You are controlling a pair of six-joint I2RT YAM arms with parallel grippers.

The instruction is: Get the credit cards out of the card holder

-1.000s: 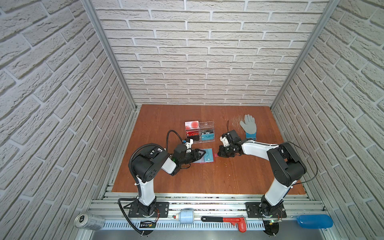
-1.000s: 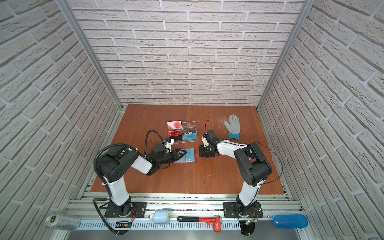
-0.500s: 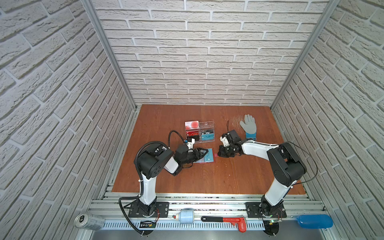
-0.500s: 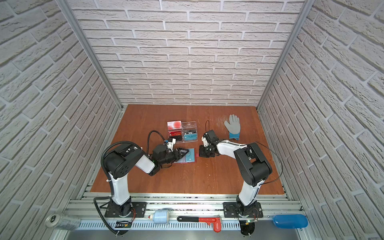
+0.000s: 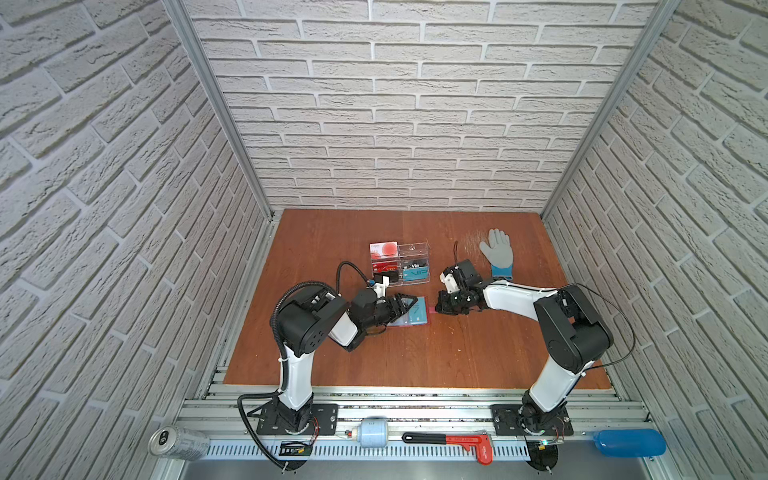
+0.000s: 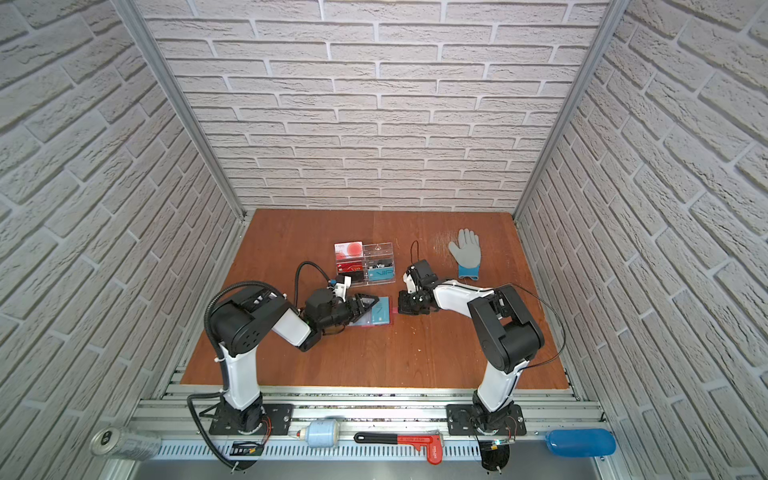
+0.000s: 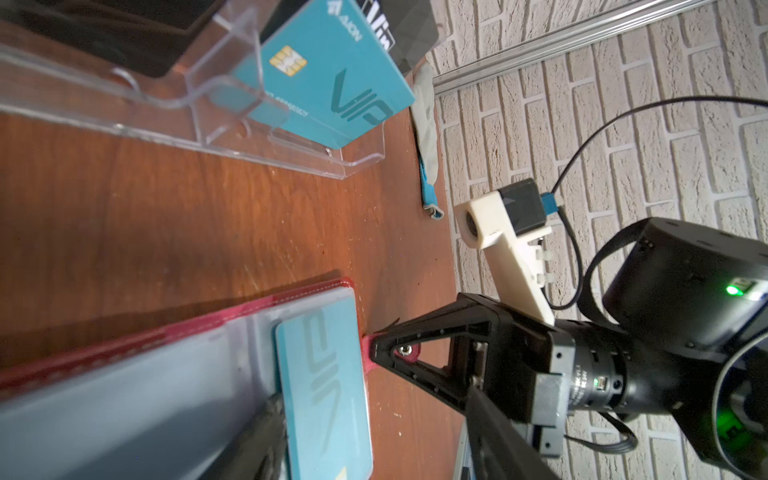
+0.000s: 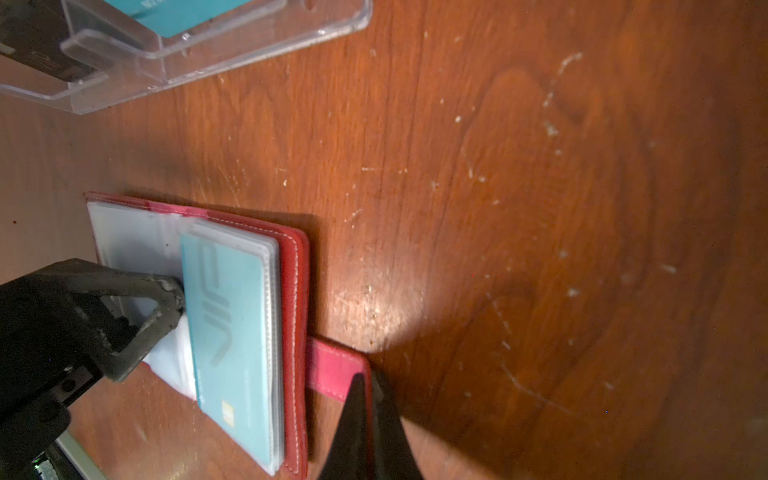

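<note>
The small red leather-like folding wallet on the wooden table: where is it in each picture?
In a top view: the red leather-like folding wallet sits mid-table between the arms.
In a top view: same spot.
Left wrist view: close up in the foreground, pale inside showing.
Right wrist view: close up, red cover edge showing.
Shared landmark: the clear acrylic card stand, just beyond the wallet in all four.

Red card holder (image 8: 293, 286) open flat, teal credit card (image 8: 232, 324) inside.

Red folding card holder (image 8: 293, 291) open on wooden table (image 5: 415, 361), clear acrylic card stand (image 5: 411, 259) just behind, grey glove (image 5: 498, 249) right-rear.
</note>
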